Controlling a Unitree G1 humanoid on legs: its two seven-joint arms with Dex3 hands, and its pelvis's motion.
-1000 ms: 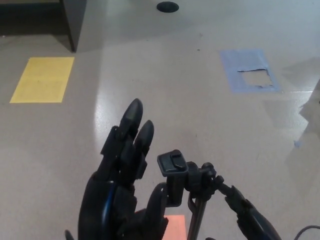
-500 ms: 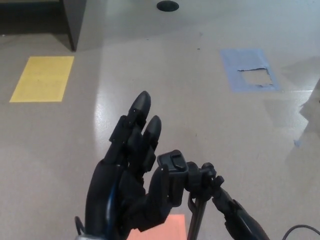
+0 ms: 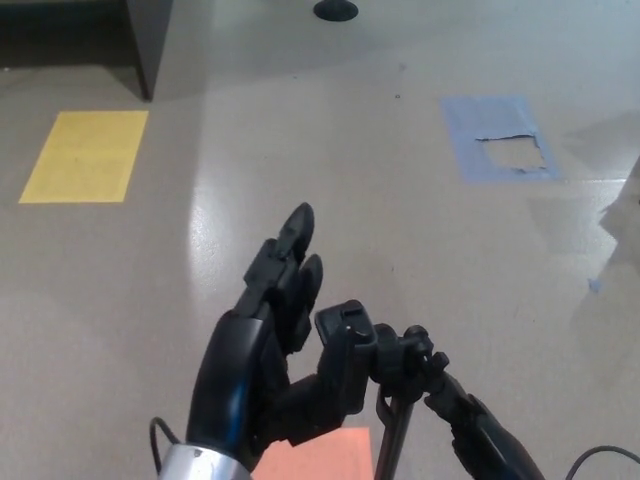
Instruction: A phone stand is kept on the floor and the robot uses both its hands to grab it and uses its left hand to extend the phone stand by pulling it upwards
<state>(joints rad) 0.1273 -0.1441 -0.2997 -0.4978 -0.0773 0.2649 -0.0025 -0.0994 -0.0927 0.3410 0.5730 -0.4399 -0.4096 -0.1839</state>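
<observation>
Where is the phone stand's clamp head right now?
In the head view, the phone stand sits bottom centre, its clamp head just right of the left hand, above an orange patch on the floor.

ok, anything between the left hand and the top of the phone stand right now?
Nothing visible. The left hand is open, fingers pointing up, right beside the phone stand clamp head on its left; only a narrow gap or contact separates them, I cannot tell which. The orange patch lies on the floor below, not in the path.
</observation>
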